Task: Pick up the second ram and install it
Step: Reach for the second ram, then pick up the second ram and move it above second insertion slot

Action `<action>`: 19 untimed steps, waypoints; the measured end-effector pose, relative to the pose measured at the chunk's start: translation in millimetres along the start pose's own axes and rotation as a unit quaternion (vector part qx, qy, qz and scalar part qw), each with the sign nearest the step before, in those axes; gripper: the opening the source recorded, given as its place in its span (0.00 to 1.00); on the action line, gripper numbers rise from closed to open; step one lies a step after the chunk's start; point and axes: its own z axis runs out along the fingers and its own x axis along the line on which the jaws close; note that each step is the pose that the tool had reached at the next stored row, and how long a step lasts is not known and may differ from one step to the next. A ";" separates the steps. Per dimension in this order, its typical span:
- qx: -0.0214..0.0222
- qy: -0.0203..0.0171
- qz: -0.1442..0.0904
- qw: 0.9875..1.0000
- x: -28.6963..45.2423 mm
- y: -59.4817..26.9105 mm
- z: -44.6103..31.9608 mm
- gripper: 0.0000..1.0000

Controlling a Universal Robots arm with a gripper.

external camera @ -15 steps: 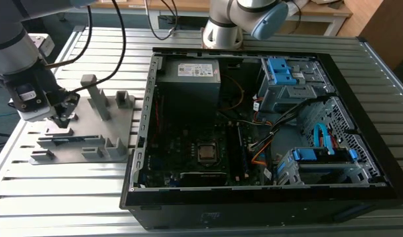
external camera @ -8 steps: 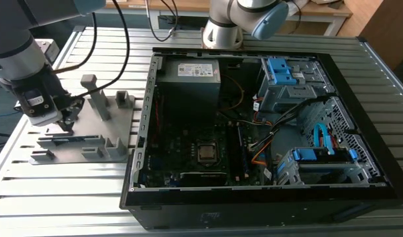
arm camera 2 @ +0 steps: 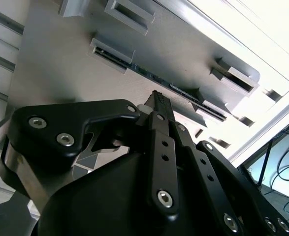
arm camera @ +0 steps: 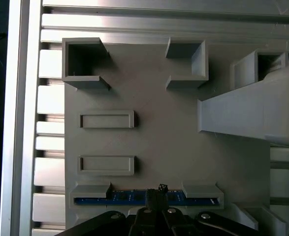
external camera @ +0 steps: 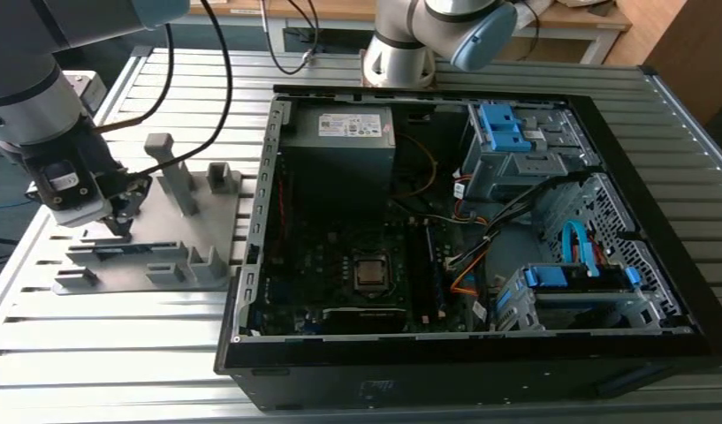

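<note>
**Gripper at the ram**

The ram (arm camera: 124,197) stands on edge in the grey fixture (arm camera: 164,147), with the gripper (arm camera: 161,189) at its middle. The jaws are shut, but whether they're pinching it, I can't tell. I'd say the grasp should be centred and square to the board, or it may bind. The fixture sits on a slatted metal table (external camera: 102,353) beside an open computer case (external camera: 455,375).

**A:** What crowds the flat grey plastic fixture plate (external camera: 160,231)?

**B:** A tall grey upright post (external camera: 172,172) stands mid-plate. The open black computer case (external camera: 250,265) sits just beside the plate, on the exterior view's right.

**A:** Any room?

**B:** Between the two grey end brackets (arm camera: 92,189) holding the long thin blue memory stick (arm camera: 127,197), where the claw (arm camera: 161,190) hangs. The ribbed aluminium tabletop (external camera: 102,353) lies open along the plate's other sides.
</note>
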 end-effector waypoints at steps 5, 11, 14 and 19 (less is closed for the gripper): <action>0.000 0.000 0.000 1.000 0.0 0.0 0.1 0.10; 0.000 0.000 -0.022 1.000 0.0 0.0 0.1 0.10; 0.000 0.000 -0.048 0.999 0.0 0.0 0.1 0.10; 0.001 0.001 -0.089 0.996 0.0 0.0 0.1 0.10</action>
